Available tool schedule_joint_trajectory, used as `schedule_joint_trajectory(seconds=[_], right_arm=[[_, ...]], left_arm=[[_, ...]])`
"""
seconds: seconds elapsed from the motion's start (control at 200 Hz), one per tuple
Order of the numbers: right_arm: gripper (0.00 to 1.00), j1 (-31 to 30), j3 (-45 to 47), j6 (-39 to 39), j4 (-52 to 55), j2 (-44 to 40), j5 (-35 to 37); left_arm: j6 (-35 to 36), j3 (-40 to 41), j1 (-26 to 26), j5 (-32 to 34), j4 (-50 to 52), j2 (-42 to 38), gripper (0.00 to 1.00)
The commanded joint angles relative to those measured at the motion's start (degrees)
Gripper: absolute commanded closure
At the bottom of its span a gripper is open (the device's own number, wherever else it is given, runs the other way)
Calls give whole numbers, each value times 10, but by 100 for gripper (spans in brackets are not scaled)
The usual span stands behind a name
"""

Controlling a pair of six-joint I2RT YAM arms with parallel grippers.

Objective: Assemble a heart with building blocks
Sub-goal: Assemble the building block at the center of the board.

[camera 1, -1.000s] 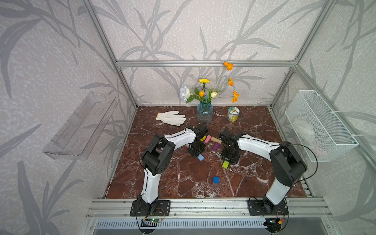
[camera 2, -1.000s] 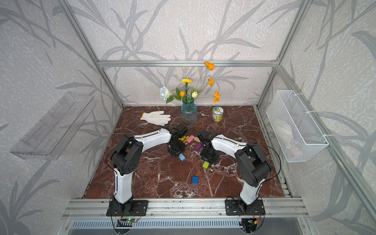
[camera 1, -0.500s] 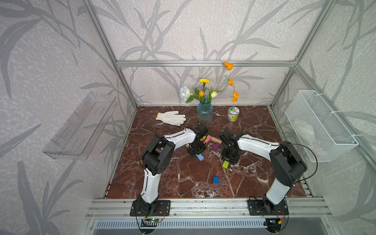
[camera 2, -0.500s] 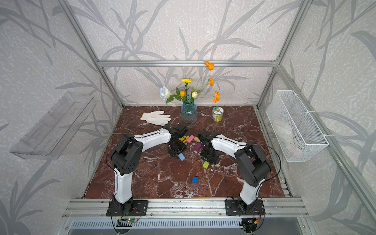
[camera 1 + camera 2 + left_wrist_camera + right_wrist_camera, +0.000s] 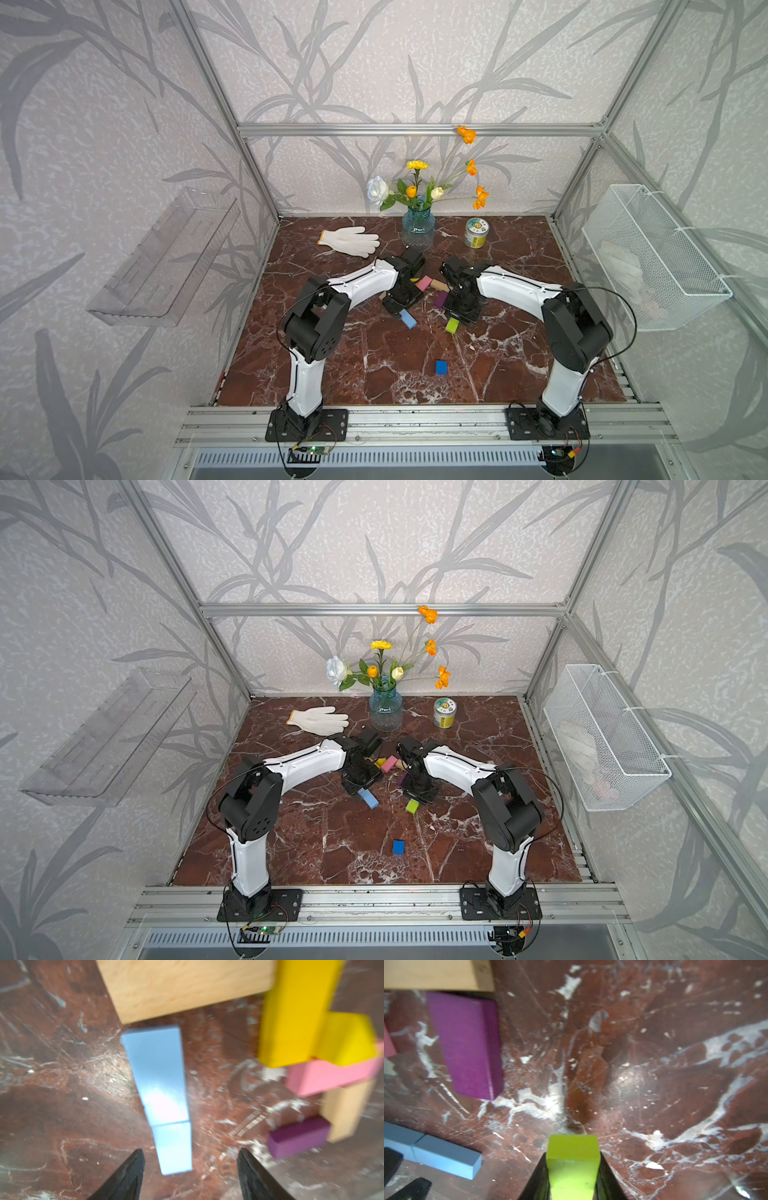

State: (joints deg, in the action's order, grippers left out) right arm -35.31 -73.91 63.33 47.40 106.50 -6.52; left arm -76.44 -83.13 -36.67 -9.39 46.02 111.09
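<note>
My left gripper (image 5: 189, 1152) is open, its jaws standing apart on either side of two light blue bricks (image 5: 160, 1076) laid end to end on the marble. They run up to a tan brick (image 5: 187, 987). Beyond lie a yellow brick (image 5: 291, 1012), a yellow wedge (image 5: 345, 1039), a pink brick (image 5: 330, 1076), another tan brick (image 5: 349, 1111) and a purple brick (image 5: 299, 1138), chained in a curve. My right gripper (image 5: 572, 1155) is shut on the lime brick (image 5: 572, 1167), just above the table near the purple brick (image 5: 467, 1043). A dark blue brick (image 5: 441, 367) lies alone nearer the front.
A white glove (image 5: 351, 241), a glass vase of flowers (image 5: 418, 224) and a small can (image 5: 476, 232) stand along the back. A wire basket (image 5: 648, 257) hangs on the right wall and a clear shelf (image 5: 166, 257) on the left wall.
My left gripper's jaws have opened and let go of the light blue brick, which now lies on the table. The right arm has moved a little with the lime brick.
</note>
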Motion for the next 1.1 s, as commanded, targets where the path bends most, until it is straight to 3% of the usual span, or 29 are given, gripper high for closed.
schedule_joint_trajectory(seconds=[0.0, 0.35, 1.095], right_arm=[[82, -8, -41, -8, 30, 35, 7], [82, -36, -133, -23, 60, 106, 17], [81, -30, -174, -9, 57, 161, -9]], left_arm=[[15, -13, 4, 15, 14, -37, 27], [29, 14, 34, 11, 6, -77, 26], [29, 48, 68, -3, -3, -95, 26]])
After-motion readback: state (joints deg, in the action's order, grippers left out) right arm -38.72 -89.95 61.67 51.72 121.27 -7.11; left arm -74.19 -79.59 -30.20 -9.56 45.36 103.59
